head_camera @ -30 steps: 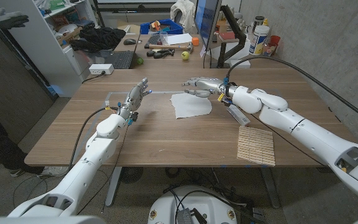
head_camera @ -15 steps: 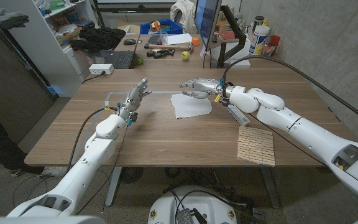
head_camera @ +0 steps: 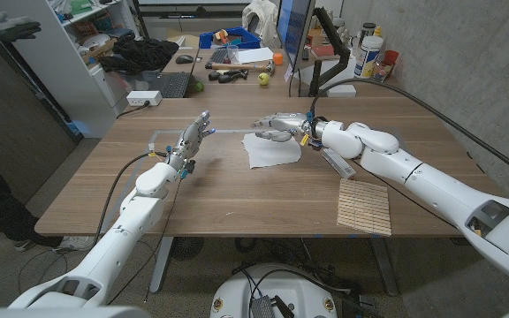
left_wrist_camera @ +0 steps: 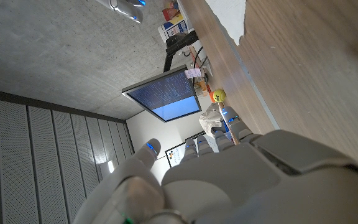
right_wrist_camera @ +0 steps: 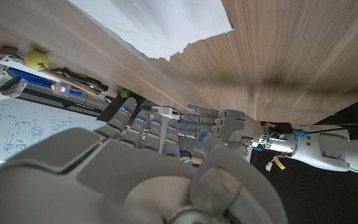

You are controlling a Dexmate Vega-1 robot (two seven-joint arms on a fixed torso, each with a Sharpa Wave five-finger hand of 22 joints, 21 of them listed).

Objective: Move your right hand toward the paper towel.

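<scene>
A white paper towel (head_camera: 269, 148) lies on the wooden table (head_camera: 237, 190) past its middle; a torn edge of it shows in the right wrist view (right_wrist_camera: 160, 25) and a corner in the left wrist view (left_wrist_camera: 232, 15). My right hand (head_camera: 278, 124) hovers over the towel's far edge, fingers spread and pointing left, holding nothing. My left hand (head_camera: 191, 140) is raised over the table left of the towel, fingers apart and stretched forward, holding nothing. The right wrist view also shows the left hand (right_wrist_camera: 204, 127) across the table.
A small slatted wooden mat (head_camera: 364, 208) lies near the right front of the table. A white flat object (head_camera: 336, 162) lies under my right forearm. Behind the table stand a monitor (head_camera: 293, 35), a cluttered desk (head_camera: 228, 62) and a shelf (head_camera: 78, 35).
My right hand has moved slightly left over the towel's far edge. My left hand has stayed where it was.
</scene>
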